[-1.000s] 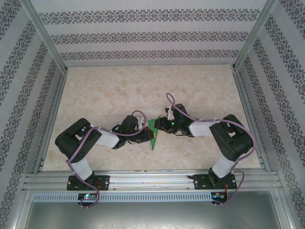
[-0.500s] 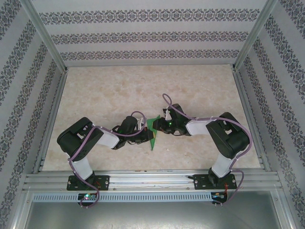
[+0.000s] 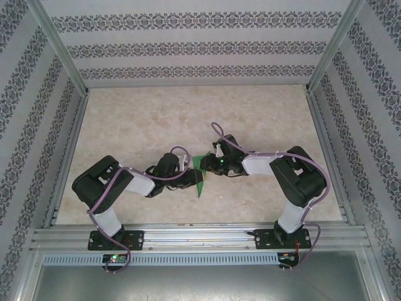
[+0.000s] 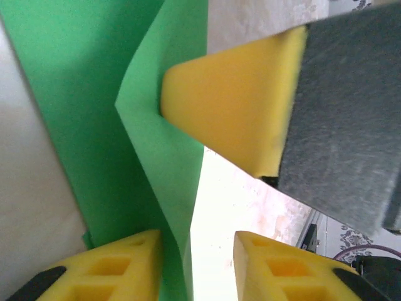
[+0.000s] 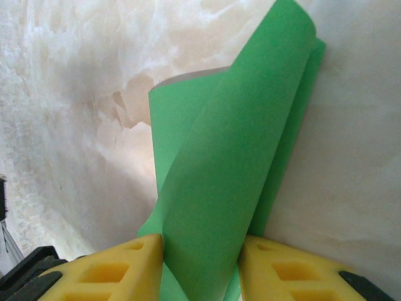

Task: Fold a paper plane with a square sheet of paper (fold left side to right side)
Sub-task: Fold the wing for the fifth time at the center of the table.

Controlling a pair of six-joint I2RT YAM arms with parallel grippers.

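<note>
I see square sheet of paper mid-counter, half-folded, long axis near-to-far, between both arms. left pincer parted, fold edge loose in gap. right pincer part open around curled flap, I judge; nearer arm for finishing fold rightward.

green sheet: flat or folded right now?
Folded, loosely. In the right wrist view the green sheet curls over its lower layer, between the right tool fingers; no sharp crease.
</note>
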